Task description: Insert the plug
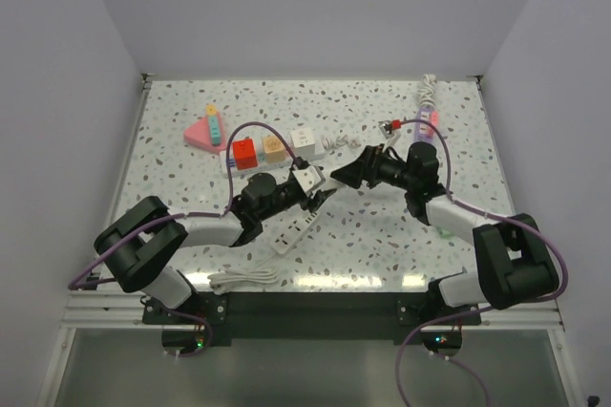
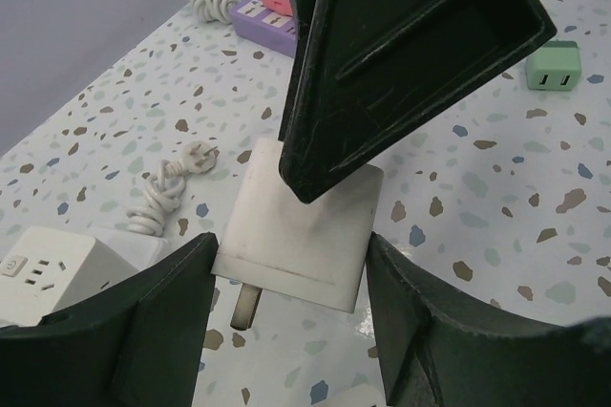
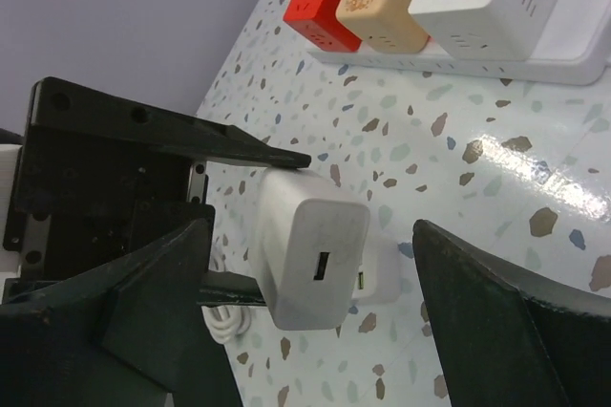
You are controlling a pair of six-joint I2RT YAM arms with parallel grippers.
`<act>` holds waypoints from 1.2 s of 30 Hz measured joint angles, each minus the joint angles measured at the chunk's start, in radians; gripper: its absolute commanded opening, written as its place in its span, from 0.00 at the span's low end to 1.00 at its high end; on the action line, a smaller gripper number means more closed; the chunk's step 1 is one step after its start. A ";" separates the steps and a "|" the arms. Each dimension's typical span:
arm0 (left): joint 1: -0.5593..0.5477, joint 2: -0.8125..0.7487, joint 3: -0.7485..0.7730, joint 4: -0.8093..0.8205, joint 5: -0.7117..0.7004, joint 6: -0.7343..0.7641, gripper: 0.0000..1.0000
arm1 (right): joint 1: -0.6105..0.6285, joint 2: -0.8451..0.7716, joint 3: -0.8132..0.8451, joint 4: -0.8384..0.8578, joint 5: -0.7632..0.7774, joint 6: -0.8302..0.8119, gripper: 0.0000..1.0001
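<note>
Progress, top view: plug [image 1: 307, 178] not yet inserted. It hangs in the air mid-table, clamped in left gripper [image 1: 313, 187], with right gripper [image 1: 340, 176] just beside it. White power strip [image 1: 291, 232] lies on the speckled table [image 1: 401, 225], just near of both.

Left wrist: plug is a smooth matte white block with rounded edges, one flat metal prong [image 2: 244, 306] sticking out of one end. Black fingers [image 2: 143, 331] press on both its sides.

Right wrist: right jaws stand wide apart either side of the plug, touching nothing. USB slot [image 3: 321, 267] on its glossy end face.

Remaining, as I judge it: alignment over the strip, then push-in.
</note>
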 measured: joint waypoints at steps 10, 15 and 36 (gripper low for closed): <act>0.000 0.000 0.000 0.027 -0.016 0.004 0.00 | 0.031 0.038 0.000 0.057 -0.056 0.027 0.60; 0.000 -0.001 0.000 0.043 -0.019 0.004 0.00 | 0.038 0.046 0.002 0.072 -0.056 0.032 0.13; -0.008 -0.351 -0.319 -0.010 -0.200 -0.172 1.00 | 0.056 -0.112 0.053 -0.263 0.137 -0.225 0.00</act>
